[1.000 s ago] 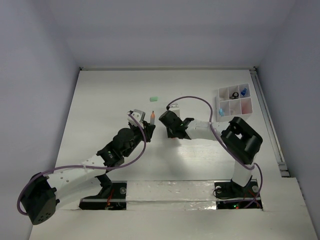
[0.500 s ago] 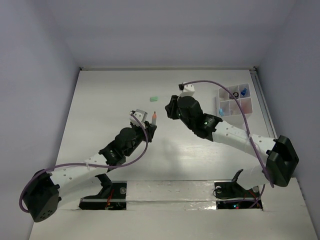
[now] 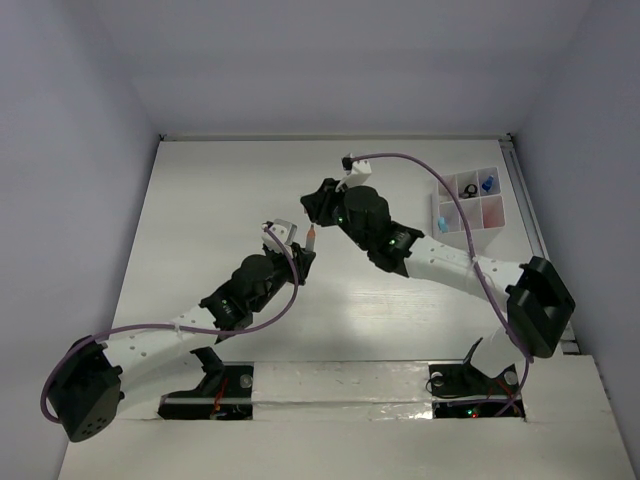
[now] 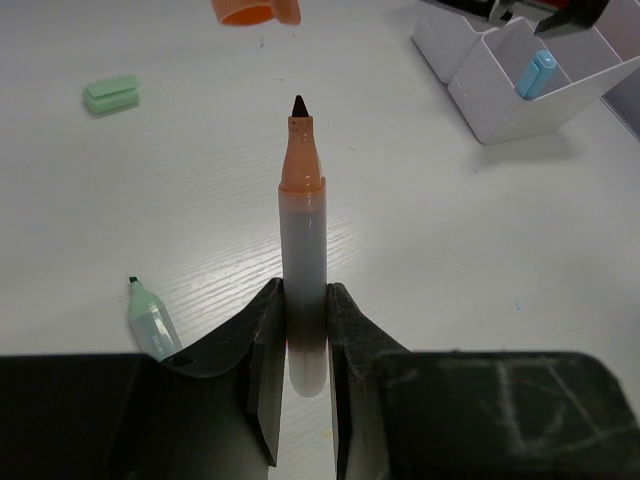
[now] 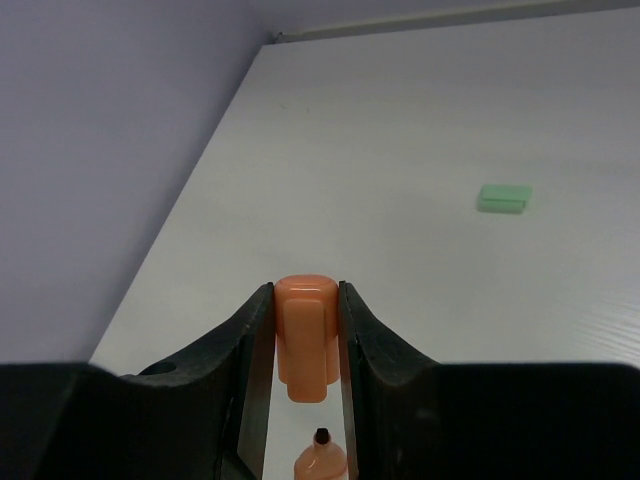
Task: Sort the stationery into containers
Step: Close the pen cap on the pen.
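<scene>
Pinching the grey, orange-tipped marker (image 4: 302,230) in the left end effector (image 4: 300,305), tip pointing ahead. Clamping the orange cap (image 5: 305,340) in the right end effector (image 5: 305,300), just beyond that tip.

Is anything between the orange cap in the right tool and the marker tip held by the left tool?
Nothing visible. The orange cap in the right tool hangs just beyond the tip of the marker held by the left tool, only open air between them.
</scene>
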Tool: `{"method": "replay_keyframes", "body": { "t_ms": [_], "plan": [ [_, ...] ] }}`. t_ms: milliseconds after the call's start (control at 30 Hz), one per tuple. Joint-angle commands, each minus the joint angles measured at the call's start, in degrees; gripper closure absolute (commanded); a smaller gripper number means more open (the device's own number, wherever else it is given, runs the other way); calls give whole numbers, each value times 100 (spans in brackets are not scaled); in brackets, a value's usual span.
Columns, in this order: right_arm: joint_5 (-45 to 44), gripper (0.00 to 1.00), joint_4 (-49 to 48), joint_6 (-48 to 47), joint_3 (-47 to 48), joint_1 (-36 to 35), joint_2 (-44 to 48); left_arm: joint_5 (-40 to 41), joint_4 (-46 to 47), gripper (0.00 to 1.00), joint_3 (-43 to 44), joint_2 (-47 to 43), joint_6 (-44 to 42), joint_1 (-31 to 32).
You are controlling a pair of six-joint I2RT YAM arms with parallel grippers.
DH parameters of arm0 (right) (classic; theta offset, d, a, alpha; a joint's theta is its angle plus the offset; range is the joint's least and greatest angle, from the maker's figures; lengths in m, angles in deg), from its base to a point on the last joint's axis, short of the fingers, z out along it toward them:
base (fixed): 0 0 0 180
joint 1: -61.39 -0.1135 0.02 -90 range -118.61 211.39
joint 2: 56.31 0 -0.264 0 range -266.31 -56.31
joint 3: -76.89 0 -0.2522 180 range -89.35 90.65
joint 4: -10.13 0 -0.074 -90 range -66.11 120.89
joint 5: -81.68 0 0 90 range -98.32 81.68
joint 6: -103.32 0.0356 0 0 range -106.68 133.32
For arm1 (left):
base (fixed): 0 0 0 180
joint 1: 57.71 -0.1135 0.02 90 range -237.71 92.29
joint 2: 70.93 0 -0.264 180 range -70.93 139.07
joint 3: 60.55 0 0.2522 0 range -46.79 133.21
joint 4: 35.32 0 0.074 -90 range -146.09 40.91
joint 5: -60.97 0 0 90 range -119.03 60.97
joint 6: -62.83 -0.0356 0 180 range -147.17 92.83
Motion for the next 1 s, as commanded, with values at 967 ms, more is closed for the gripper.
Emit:
{"method": "replay_keyframes", "body": {
  "t_ms": [967],
  "plan": [
    [138, 100, -433, 362, -256, -239, 79, 517, 102, 100, -31, -223, 36, -13]
  ]
}}
